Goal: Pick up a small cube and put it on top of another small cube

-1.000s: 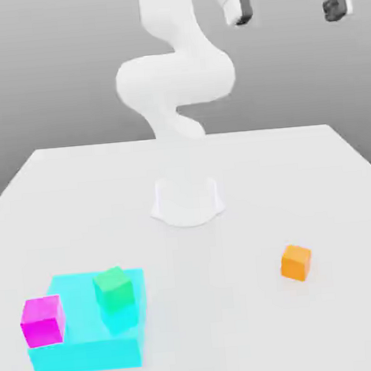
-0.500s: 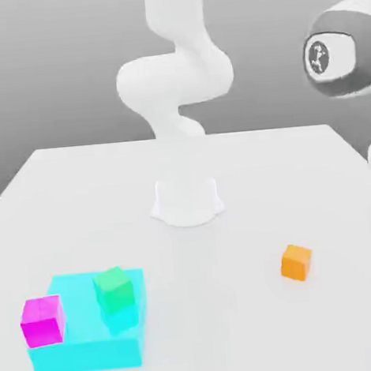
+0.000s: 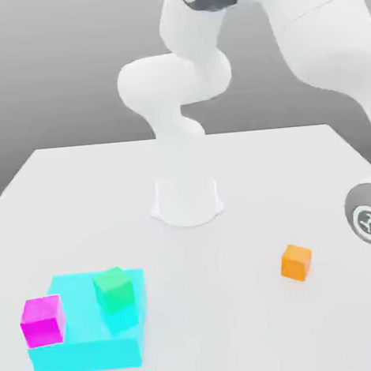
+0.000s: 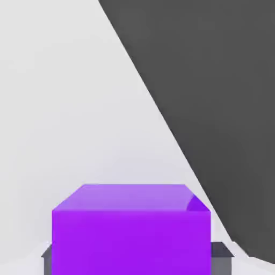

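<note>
Violet cube (image 4: pixel 131 241) sits clasped in the tool (image 4: pixel 134 259); its likely perch, the green cube (image 3: pixel 114 290), lies toward the exterior view's left.

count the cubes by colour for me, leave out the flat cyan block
violet-purple cube: 1
green cube: 1
magenta-pink cube: 1
orange cube: 1
total: 4
</note>
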`<control>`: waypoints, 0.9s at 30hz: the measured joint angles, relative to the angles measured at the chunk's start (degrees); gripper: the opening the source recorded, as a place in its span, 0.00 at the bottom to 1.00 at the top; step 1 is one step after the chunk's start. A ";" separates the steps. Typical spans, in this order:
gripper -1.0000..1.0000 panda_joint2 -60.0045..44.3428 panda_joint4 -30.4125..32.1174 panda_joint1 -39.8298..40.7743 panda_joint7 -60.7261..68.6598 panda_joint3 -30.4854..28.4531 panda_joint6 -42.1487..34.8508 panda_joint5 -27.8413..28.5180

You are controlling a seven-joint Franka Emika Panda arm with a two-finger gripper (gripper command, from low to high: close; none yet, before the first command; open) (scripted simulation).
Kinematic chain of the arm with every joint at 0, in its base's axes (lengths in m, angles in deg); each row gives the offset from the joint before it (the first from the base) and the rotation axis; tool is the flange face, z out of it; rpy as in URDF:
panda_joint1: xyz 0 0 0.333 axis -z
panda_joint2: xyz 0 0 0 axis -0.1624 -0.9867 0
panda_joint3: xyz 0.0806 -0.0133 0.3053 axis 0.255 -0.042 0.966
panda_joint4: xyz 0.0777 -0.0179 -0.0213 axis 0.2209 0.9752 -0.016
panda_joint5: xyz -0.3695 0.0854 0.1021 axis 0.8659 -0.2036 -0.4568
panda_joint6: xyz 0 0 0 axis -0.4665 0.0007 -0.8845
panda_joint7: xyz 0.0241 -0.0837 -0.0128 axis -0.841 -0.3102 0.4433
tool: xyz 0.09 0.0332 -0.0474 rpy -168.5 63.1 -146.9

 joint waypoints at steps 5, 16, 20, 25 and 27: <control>0.00 5.03 1.16 0.52 0.82 0.80 -3.87 -1.17; 0.00 28.09 19.03 12.62 -3.11 -10.36 -8.33 -4.72; 0.00 36.33 26.16 19.64 -5.74 -14.87 -9.33 -4.56; 0.00 46.53 35.06 26.21 -9.35 -18.60 -10.64 -3.87; 0.00 50.56 38.61 29.05 -10.88 -20.32 -11.12 -3.48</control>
